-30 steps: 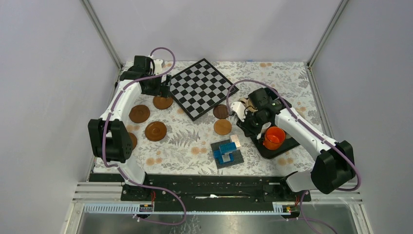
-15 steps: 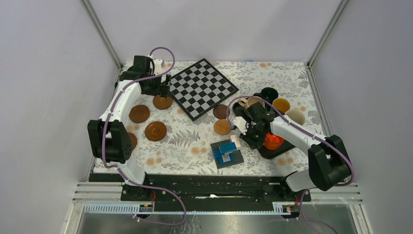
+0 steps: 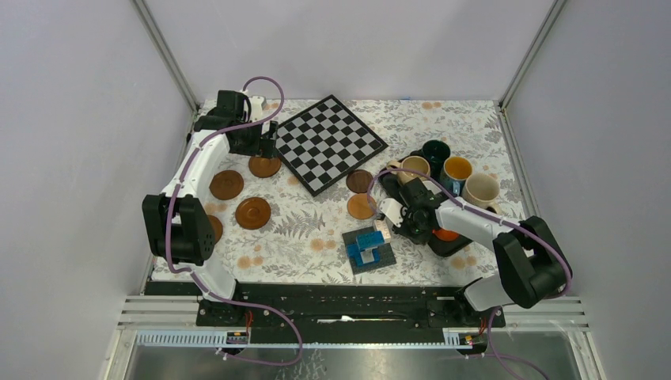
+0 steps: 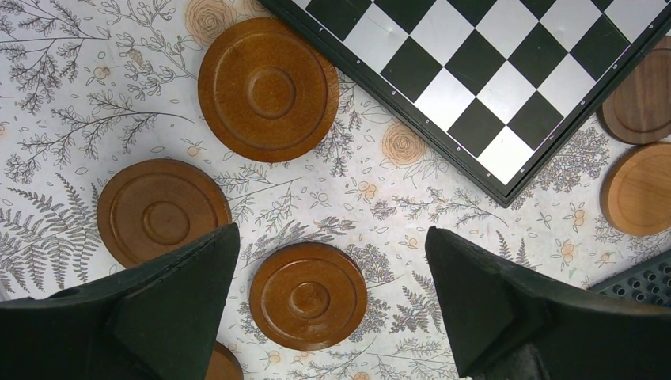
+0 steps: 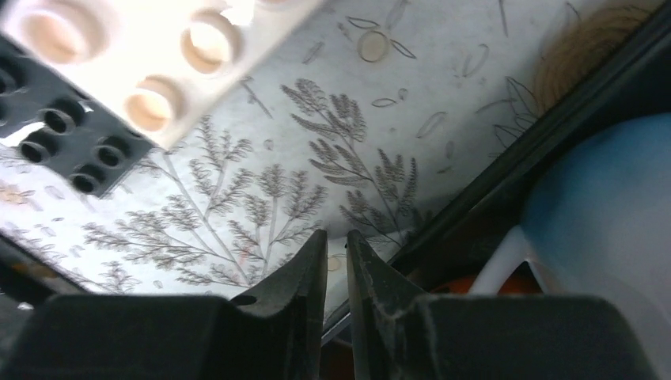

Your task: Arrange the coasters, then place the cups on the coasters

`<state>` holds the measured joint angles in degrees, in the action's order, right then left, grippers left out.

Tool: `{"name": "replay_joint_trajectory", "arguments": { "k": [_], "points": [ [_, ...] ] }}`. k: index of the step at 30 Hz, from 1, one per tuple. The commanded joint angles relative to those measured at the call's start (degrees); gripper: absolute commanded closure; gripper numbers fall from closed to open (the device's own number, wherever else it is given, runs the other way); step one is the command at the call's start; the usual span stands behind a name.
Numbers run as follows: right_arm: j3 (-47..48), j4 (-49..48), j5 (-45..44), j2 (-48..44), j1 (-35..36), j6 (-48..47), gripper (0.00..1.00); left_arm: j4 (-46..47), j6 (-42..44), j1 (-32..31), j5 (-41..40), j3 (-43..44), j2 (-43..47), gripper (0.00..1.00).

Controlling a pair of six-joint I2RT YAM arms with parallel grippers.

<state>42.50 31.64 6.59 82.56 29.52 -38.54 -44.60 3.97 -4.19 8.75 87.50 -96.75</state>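
Bare floral tablecloth point(image 3: 308, 237) lay open between the four left coasters point(image 3: 252, 213); the chessboard point(image 3: 328, 142) corner, brick plate point(image 3: 385, 257) and black tray point(image 3: 453, 245) hemmed the two centre coasters point(image 3: 362, 207).

Grey walls point(image 3: 71, 119), floral tablecloth point(image 3: 308, 237)

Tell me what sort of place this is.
Most likely a robot lab test cell, not a home: plain grey panels in aluminium framing box in a floral-clothed table, two arms are bolted to a rail at its near edge, and props lie on it: a chessboard, coasters, mugs.
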Motion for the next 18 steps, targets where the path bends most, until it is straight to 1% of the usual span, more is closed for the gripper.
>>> {"name": "replay_joint_trajectory", "arguments": {
  "k": [1, 6, 13, 18],
  "points": [
    [-0.94, -5.80, -13.08, 0.77, -1.23, -3.24, 0.77, 0.25, -0.98, 0.23, -0.14, 1.55, -0.11, 0.01],
    [0.41, -6.85, -13.31, 1.67, -5.03, -6.42, 0.77, 0.22, -1.13, 0.23, 0.16, 2.69, -1.18, 0.01],
    [3.58, -9.59, -13.31, 5.10, -12.16, -12.52, 0.76, 0.29, -1.07, 0.23, 0.05, 3.48, -2.29, 0.01],
    [5.24, -11.95, -13.68, 7.63, -15.67, -16.73, 0.75, 0.20, -1.08, 0.23, -0.10, 3.96, -2.80, 0.01]
  ]
}}
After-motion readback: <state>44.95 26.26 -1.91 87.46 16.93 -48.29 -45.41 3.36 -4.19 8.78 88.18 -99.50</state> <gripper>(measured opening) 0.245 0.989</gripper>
